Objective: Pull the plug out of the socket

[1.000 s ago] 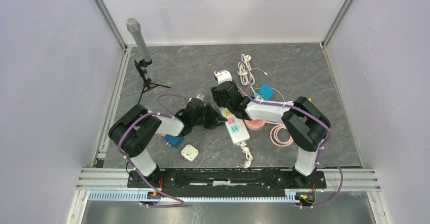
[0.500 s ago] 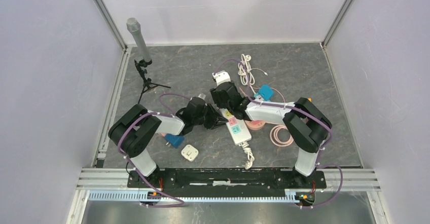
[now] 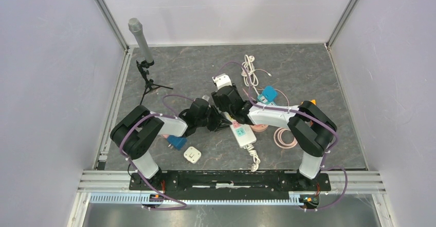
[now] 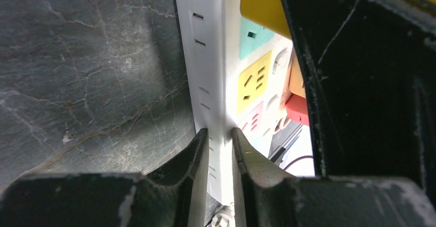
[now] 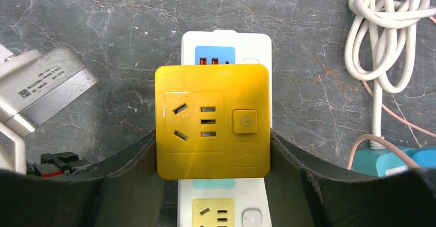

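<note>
**Plug gripped, strip braced: ready for the pull**

Where things are: the long white plastic power strip (image 3: 241, 132) with its coloured socket faces lies flat on the grey marbled table top (image 4: 77, 62), between the two arms. The yellow square plastic plug (image 5: 212, 120), an adapter block with its own socket face and a button, sits on the strip near its far end, just below the blue USB panel. From above it looks fully seated, but the gap underneath is hidden, so I cannot tell for certain.

Right gripper (image 5: 212, 152): jaws closed on the yellow square plastic plug, one finger pressed against each side of the block near its lower corners.

Left gripper (image 4: 218, 145): jaws nearly together, pressing against the side wall of the strip, with the plug's yellow edge looming close by in the wrist view.

Nearby: a coiled white cable (image 5: 385, 32) and a teal adapter (image 5: 393, 160) lie to one side of the strip, apart from both grippers.

Step in hand (judgement): the grasp and brace phase, with extraction not yet done.

Next move calls for: a straight lift by the right arm, perpendicular to the strip face, while the left holds the strip down. Any tilt risks binding the pins, and a weak left press would let the strip rise with the plug.
</note>
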Robot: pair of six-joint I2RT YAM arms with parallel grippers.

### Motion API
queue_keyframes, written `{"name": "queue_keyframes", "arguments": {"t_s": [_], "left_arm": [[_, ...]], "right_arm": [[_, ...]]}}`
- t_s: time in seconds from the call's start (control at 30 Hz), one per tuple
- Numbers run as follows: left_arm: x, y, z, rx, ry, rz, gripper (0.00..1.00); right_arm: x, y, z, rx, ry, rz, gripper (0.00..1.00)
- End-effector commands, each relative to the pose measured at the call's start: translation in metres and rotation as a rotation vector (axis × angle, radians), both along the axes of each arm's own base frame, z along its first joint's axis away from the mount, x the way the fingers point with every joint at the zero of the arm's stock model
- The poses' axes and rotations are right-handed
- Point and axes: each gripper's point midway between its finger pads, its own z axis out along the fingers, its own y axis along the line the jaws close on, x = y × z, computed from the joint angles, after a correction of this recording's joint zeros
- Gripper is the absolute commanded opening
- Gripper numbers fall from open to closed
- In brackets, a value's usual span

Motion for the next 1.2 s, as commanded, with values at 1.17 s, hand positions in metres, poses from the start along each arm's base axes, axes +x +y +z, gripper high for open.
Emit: {"name": "queue_keyframes", "arguments": {"t_s": [1.17], "left_arm": [[0.024, 0.119, 0.083, 0.509, -0.198, 0.196, 0.61]], "right_arm": [[-0.012, 0.005, 0.142, 0.515, -0.052, 0.131, 0.00]]}}
